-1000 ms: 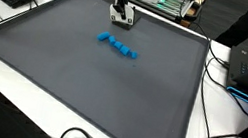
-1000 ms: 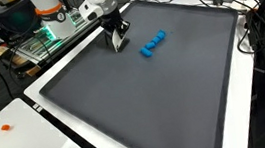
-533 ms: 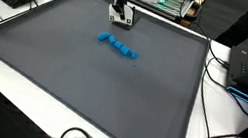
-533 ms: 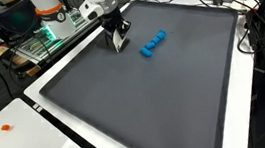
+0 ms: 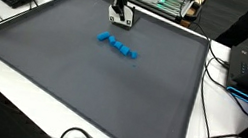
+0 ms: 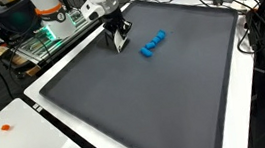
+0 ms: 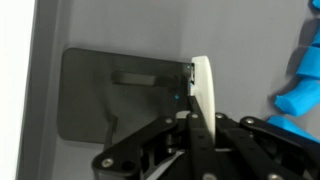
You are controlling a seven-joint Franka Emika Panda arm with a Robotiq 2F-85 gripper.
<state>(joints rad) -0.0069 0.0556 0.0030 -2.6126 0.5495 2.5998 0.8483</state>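
At the far edge of the gray mat [image 5: 80,87], the fingers [image 5: 122,19] are pressed closed, near the blue blocks [image 5: 117,46].

The bright blue plastic blocks [image 5: 117,46] contrast with the plain dark grey flat mat [image 5: 80,87]; white tabletop border [image 5: 2,69]; black metal gripper [image 5: 122,20] holding a thin white object [image 7: 203,90].

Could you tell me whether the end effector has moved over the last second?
No. In an exterior view the end effector sits just as far from the blue blocks as before.
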